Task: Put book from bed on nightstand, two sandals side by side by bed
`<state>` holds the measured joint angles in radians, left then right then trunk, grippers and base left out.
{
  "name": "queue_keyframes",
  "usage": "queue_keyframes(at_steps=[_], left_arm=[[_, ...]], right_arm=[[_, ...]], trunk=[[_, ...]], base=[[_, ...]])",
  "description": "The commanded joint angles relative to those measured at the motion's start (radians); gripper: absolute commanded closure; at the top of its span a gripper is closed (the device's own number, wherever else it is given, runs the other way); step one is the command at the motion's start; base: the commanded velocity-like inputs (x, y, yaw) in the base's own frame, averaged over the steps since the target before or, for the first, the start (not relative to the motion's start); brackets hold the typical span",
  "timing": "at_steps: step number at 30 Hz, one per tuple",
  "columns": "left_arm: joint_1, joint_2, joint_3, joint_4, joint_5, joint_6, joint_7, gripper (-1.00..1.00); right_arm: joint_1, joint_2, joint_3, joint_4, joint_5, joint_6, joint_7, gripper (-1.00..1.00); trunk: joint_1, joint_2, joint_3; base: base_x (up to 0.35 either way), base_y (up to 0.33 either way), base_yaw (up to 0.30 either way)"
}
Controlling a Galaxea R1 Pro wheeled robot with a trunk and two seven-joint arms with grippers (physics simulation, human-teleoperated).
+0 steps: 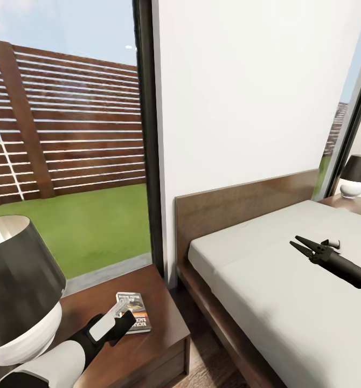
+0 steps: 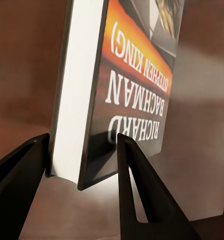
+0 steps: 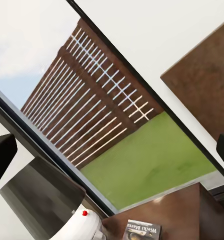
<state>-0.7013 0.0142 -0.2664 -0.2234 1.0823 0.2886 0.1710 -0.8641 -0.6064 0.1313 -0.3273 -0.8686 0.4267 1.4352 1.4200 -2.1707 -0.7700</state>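
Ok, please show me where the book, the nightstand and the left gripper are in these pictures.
book (image 1: 134, 312), head view, on its front cover.
nightstand (image 1: 148, 353), head view, on bare top near the front edge.
left gripper (image 2: 81, 170), left wrist view, midway between the fingertips, at the book's lower edge.

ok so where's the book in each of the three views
Head view: the book lies low and left on the nightstand, at the left hand.
Left wrist view: its corner sits between the hand's fingers, cover title readable.
Right wrist view: at the bottom edge, on the nightstand.
Shared landmark: the black-shaded lamp, also in the right wrist view.
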Motion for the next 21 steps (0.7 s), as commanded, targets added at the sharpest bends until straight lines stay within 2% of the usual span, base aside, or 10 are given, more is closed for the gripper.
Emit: queue_keyframes(at_steps=[1,12,13,21], left_arm=[[0.000,0.001,-0.013,-0.002,-0.001,0.004,0.009,1.00],[0.000,0.001,-0.013,-0.002,-0.001,0.004,0.009,1.00],[0.000,0.001,-0.013,-0.002,-0.001,0.004,0.009,-1.00],[0.000,0.001,-0.013,-0.002,-0.001,0.003,0.009,-1.00]], right_arm=[[-0.001,-0.001,0.008,0.001,-0.010,0.010,0.002,-1.00],[-0.001,-0.001,0.008,0.001,-0.010,0.010,0.002,-1.00],[-0.001,-0.001,0.008,0.001,-0.010,0.010,0.002,-1.00],[-0.001,-0.001,0.008,0.001,-0.010,0.010,0.002,-1.00]], trunk=[[0.000,0.000,-0.001],[0.000,0.000,-0.001],[0.000,0.000,-0.001],[0.000,0.000,-0.001]], base=[[0.000,0.000,0.000],[0.000,0.000,0.000],[0.000,0.000,0.000],[0.000,0.000,0.000]])
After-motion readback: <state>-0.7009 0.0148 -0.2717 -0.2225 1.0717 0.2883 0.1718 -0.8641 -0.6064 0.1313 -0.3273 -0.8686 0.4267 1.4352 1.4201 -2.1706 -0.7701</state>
